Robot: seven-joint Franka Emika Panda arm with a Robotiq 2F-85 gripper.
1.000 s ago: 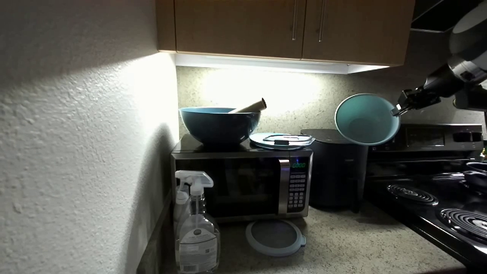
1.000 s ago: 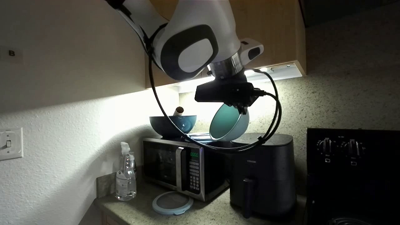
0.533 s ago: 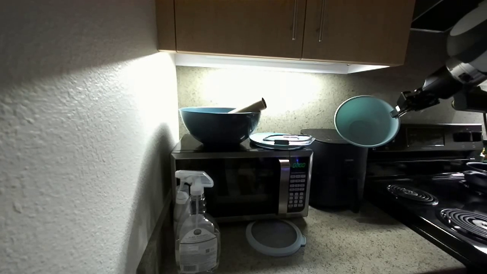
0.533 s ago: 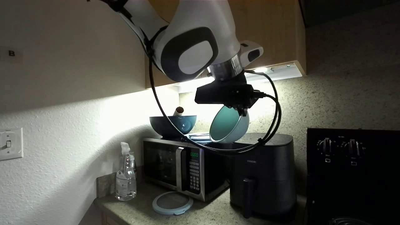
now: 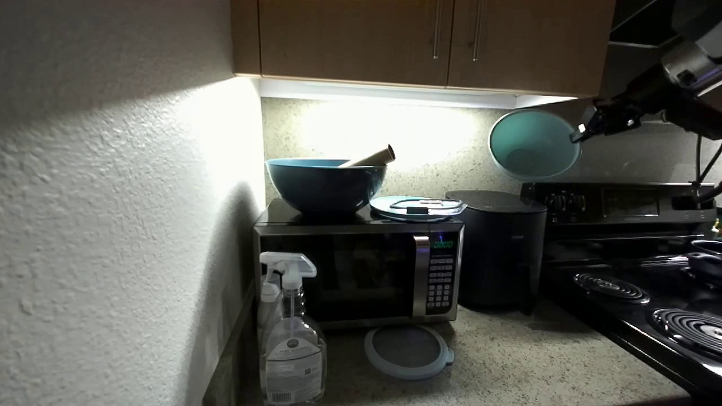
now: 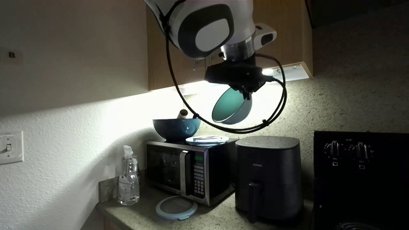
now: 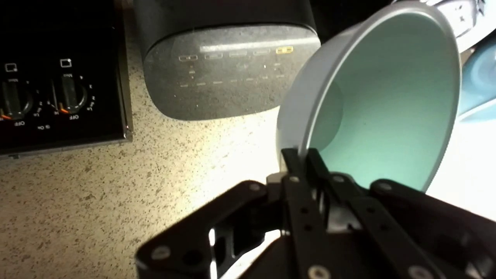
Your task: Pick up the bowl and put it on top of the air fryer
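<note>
The gripper pinches the turquoise bowl by its rim, the wall caught between its jaws, likely because a thin edge suits them better than the round body. Held from that single spot, the bowl hangs tilted in the air, higher than the black air fryer and apart from it, presumably to leave room for lowering. How squarely it lines up over the flat top is hard to tell from these angles. It probably needs levelling before release, or it may land on its edge and roll.
</note>
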